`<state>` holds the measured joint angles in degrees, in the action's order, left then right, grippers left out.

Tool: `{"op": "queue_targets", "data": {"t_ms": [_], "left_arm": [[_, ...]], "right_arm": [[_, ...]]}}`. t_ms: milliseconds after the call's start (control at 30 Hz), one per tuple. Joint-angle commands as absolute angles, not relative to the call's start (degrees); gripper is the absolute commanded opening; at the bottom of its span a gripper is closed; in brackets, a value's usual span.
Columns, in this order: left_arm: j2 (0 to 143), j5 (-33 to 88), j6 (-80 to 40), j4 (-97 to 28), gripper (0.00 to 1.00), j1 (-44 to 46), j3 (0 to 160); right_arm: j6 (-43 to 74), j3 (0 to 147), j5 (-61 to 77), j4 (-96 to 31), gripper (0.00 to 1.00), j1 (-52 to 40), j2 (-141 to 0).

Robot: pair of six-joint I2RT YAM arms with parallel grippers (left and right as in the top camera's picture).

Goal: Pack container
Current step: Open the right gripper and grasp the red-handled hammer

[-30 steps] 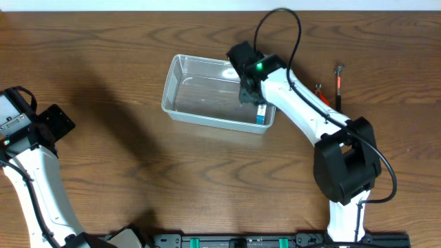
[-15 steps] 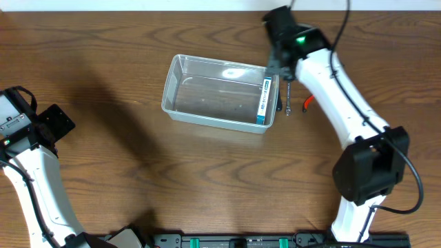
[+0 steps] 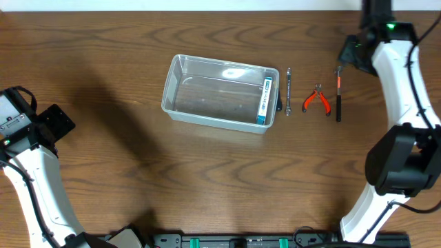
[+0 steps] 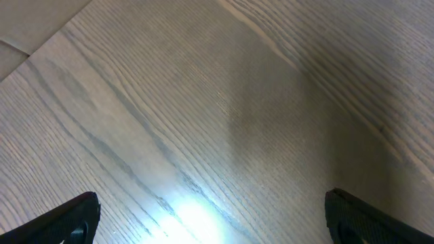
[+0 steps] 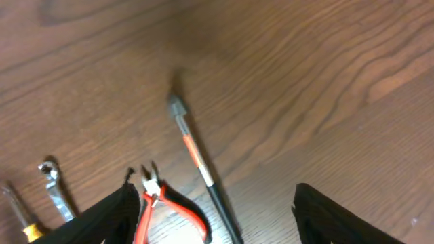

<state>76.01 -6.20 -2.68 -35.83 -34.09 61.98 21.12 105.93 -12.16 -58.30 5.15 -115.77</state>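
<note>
The clear plastic container [image 3: 215, 93] sits mid-table in the overhead view, with a small blue-and-white box [image 3: 264, 100] lying inside along its right wall. Right of it lie a metal wrench [image 3: 288, 91], red-handled pliers [image 3: 318, 100] and a black-and-orange hammer [image 3: 338, 95]. My right gripper [image 3: 350, 50] is open and empty at the far right, above the tools; its wrist view shows the pliers [image 5: 169, 207], the hammer [image 5: 200, 163] and the wrench [image 5: 57, 192] below its open fingers [image 5: 217, 217]. My left gripper [image 4: 210, 217] is open over bare wood at the far left.
The left arm [image 3: 27, 138] stands at the table's left edge. The right arm's base [image 3: 400, 165] stands at the right. The table's far edge runs along the top of the overhead view.
My right gripper has left the container, leaving the blue-and-white box inside, and has swung right and back to above the tools. The left arm has not moved.
</note>
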Motion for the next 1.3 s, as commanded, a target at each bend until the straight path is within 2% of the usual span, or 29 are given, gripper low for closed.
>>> {"op": "queue_targets", "data": {"t_ms": [0,167,333,400,533,600,733,800,867,1100,1267], "left_arm": [[76.40,-6.07,-1.74,-36.01,0.98,-34.33,62.76],[76.40,-6.07,-1.76,-36.01,0.98,-34.33,62.76],[76.40,-6.07,-1.74,-36.01,0.98,-34.33,62.76],[76.40,-6.07,-1.74,-36.01,0.98,-34.33,62.76],[76.40,-6.07,-1.74,-36.01,0.98,-34.33,62.76],[76.40,-6.07,-1.74,-36.01,0.98,-34.33,62.76],[76.40,-6.07,-1.74,-36.01,0.98,-34.33,62.76],[76.40,-6.07,-1.74,-36.01,0.98,-34.33,62.76],[76.40,-6.07,-1.74,-36.01,0.98,-34.33,62.76],[76.40,-6.07,-1.74,-36.01,0.98,-34.33,62.76],[76.40,-6.07,-1.74,-36.01,0.98,-34.33,62.76]], "right_arm": [[14.41,105.21,-5.30,-57.89,0.74,6.55,-120.51],[9.50,105.21,-2.96,-57.49,0.70,6.94,-125.69],[9.17,105.21,-3.05,-57.17,0.70,6.90,-129.45],[9.17,105.21,-2.70,-57.08,0.67,6.90,-131.04],[9.26,105.21,-2.48,-57.04,0.51,6.90,-133.53],[9.37,105.21,-1.83,-57.04,0.47,6.90,-134.13],[9.41,105.21,-1.02,-56.27,0.32,6.83,-134.19],[9.39,105.21,-1.02,-56.23,0.20,6.83,-134.19],[9.41,105.21,-1.02,-56.47,0.01,6.83,-134.19],[12.03,106.37,-0.99,-58.98,0.01,6.74,-130.06],[12.40,106.91,0.34,-59.16,0.01,4.73,-118.87]]}}
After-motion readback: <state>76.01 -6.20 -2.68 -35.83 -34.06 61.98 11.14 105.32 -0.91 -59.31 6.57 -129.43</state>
